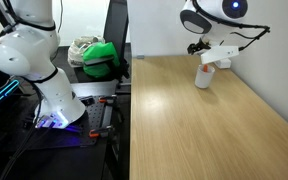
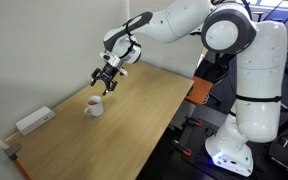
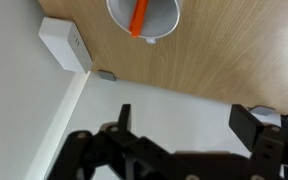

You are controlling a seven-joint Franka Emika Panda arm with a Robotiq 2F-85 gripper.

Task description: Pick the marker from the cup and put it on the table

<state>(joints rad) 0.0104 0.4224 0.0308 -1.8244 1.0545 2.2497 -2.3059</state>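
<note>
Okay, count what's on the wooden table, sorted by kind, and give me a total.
White cup: 1
Orange marker, standing in that cup: 1
White box: 1
Total: 3

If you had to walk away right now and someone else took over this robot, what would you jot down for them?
Gripper: open and empty, hovering above the cup, not touching it.
Marker: leaning inside the cup, as the wrist view shows.
Cup: upright on the table, some way from the white box.
Done: nothing grasped yet.
Left: descend, grip the marker, lift it out, lay it on the table.
</note>
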